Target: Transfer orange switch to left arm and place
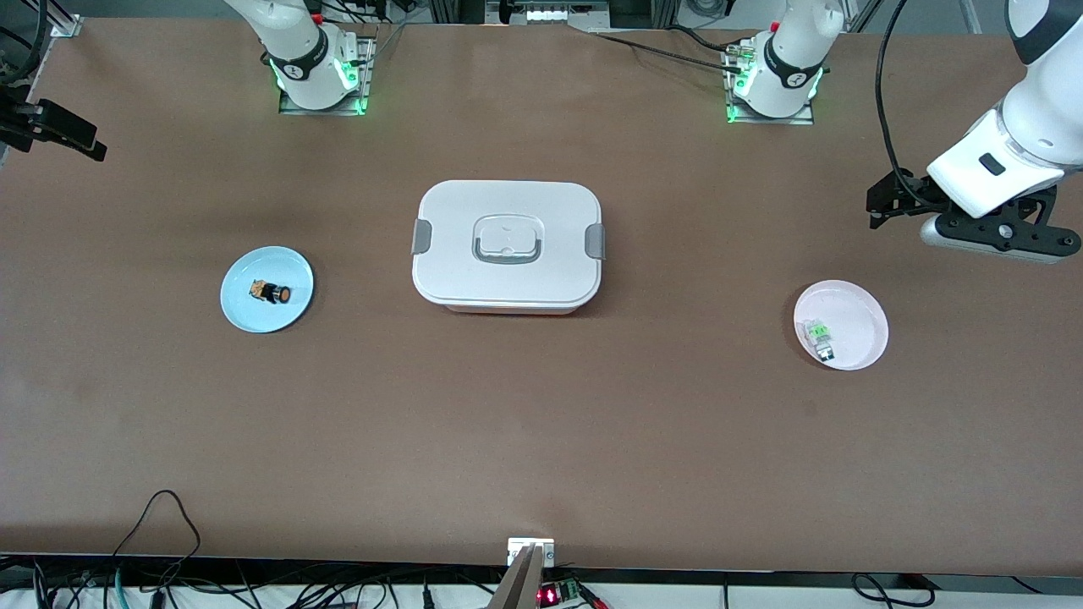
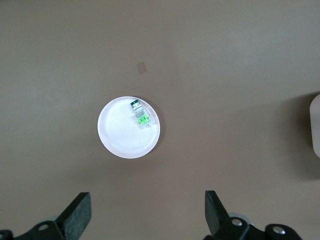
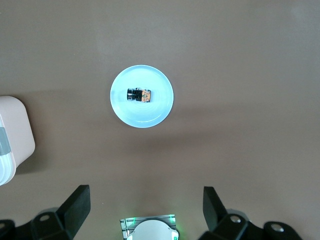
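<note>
**A:** Why is the orange switch (image 1: 272, 293) where it is?

**B:** It lies on its side on the blue plate (image 1: 245, 311), left of centre in the front view, at the right arm's end of the table. My guess is that plate is the pickup point. The box (image 1: 506, 245) sits mid-frame between the two plates, so a straight carry would run into it; hence two arms.

**A:** And the grippers?

**B:** Both hang high, neither holding anything. The right gripper (image 3: 146, 207) is over the table close to its own base, looking down on the blue plate, fingers spread wide. The left gripper (image 2: 147, 212) is over the table by the pink plate (image 1: 867, 304), at the right edge of the front view, also spread wide.

**A:** Counts?

**B:** One box, two plates, two arms. One orange switch. One clear-and-green component (image 1: 820, 337) on the pink plate, touching its rim as far as I can tell; the part is small, so I would not swear to it.
</note>
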